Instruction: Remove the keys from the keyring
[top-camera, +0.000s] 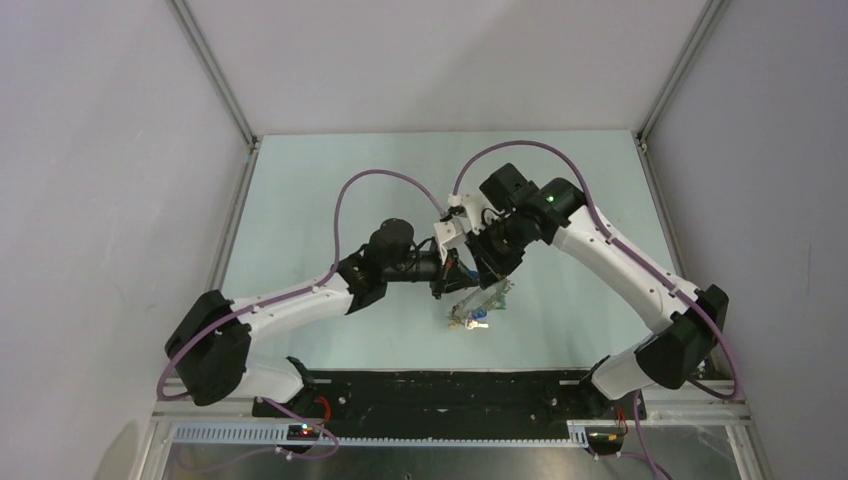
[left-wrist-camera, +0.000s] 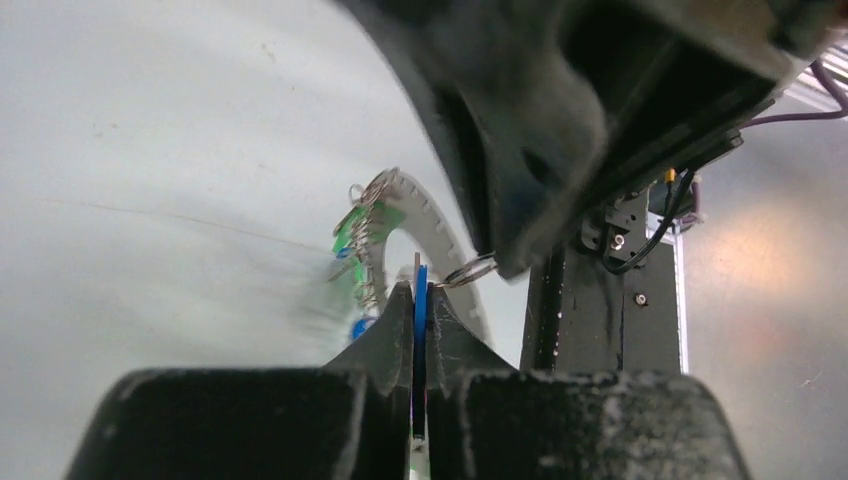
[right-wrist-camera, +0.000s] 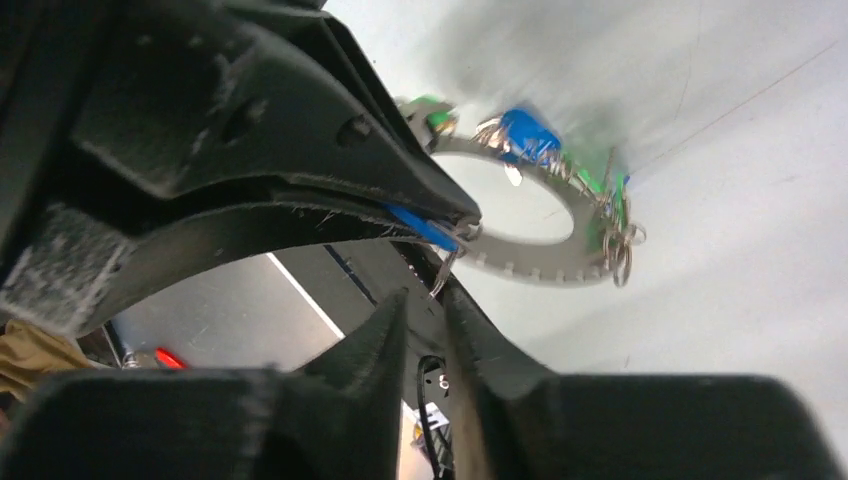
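1. Left gripper (left-wrist-camera: 418, 292): the jaws are pressed tight on a flat blue key (left-wrist-camera: 421, 285), held edge-on between the pads. In the overhead view this arm comes in from 9 o'clock.
2. Right gripper (right-wrist-camera: 428, 300): the fingers are parted by a narrow gap only. This arm comes in from 1 o'clock, and its tips sit just beside the left gripper's tips.
3. A small split ring (right-wrist-camera: 446, 266) hangs from the blue key, right at the right gripper's gap. I cannot tell whether those fingers pinch it.
4. Keyring (top-camera: 482, 300): a grey notched hoop, at 5 o'clock of the meeting gripper tips and near the middle of the pale table (top-camera: 330, 220). Whether it rests on the table or hangs cannot be told.
5. Keys (right-wrist-camera: 528, 135): in the right wrist view, a blue head sits at the hoop's 12 o'clock. Green heads and bunched small rings are at 2 to 3 o'clock.
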